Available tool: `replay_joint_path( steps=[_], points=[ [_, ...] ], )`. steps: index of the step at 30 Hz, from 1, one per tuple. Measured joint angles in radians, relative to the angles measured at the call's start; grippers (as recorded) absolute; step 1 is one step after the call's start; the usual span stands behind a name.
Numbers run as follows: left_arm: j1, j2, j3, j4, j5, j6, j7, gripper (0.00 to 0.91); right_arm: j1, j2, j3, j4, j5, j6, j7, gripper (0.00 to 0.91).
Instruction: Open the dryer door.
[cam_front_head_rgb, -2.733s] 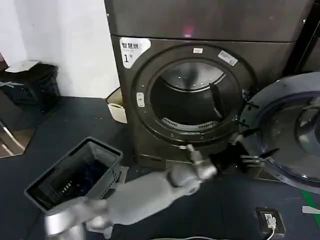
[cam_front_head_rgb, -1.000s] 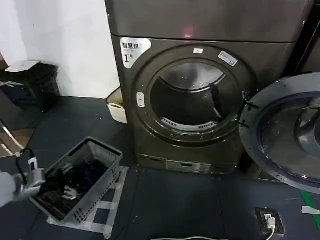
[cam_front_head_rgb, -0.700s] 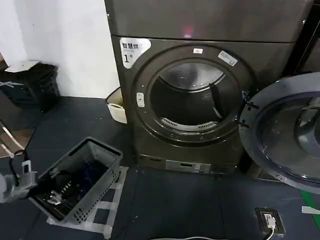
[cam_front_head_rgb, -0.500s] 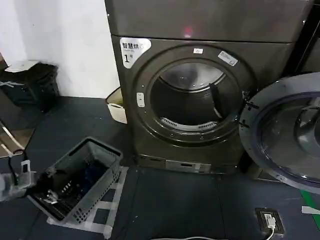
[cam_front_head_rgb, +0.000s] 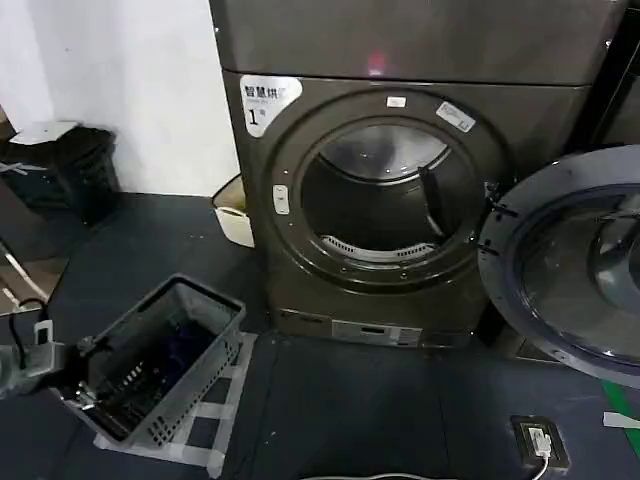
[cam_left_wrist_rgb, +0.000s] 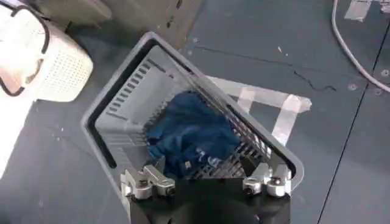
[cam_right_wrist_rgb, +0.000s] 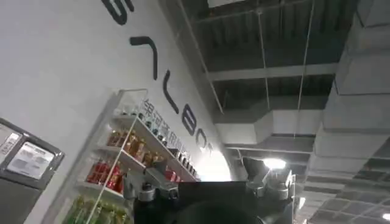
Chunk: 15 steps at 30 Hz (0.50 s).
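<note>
Big dark bronze-grey front-loading dryer (cam_front_head_rgb: 400, 200) with the white "1" sticker: drum opening fully exposed. Its large round chrome-ringed dryer door (cam_front_head_rgb: 570, 270), grey inner side showing, stands swung wide to the viewer's right, at the right edge of the head view. Judgement: the task reads as done.

Change over the last few seconds: the left arm, which reached across the floor toward the door's hinge side, has pulled back to the far left and low. The door has not moved over the last second. The left gripper (cam_front_head_rgb: 75, 375) has settled at the near rim of the grey slatted plastic laundry basket (cam_front_head_rgb: 200, 325), creeping a little leftward in the final half second.

Left wrist view: left gripper (cam_left_wrist_rgb: 207, 182) hangs over the basket (cam_left_wrist_rgb: 109, 115), fingers spread apart, nothing between them; a crumpled dark blue cloth (cam_left_wrist_rgb: 192, 137) lies inside, below.

Door relative to jaws: well apart, across the whole floor, with no contact.

Right gripper (cam_right_wrist_rgb: 207, 185) is raised, its camera facing ceiling and shelving; fingers apart, holding nothing.
</note>
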Motion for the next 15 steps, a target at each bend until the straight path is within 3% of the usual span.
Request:
replay_joint_path(
  steps=[15],
  points=[
    [0.012, -0.015, -0.029, 0.013, 0.010, -0.019, 0.023, 0.907, -0.010, 0.005, 0.018, 0.003, -0.001, 0.000, -0.007, 0.907]
  ],
)
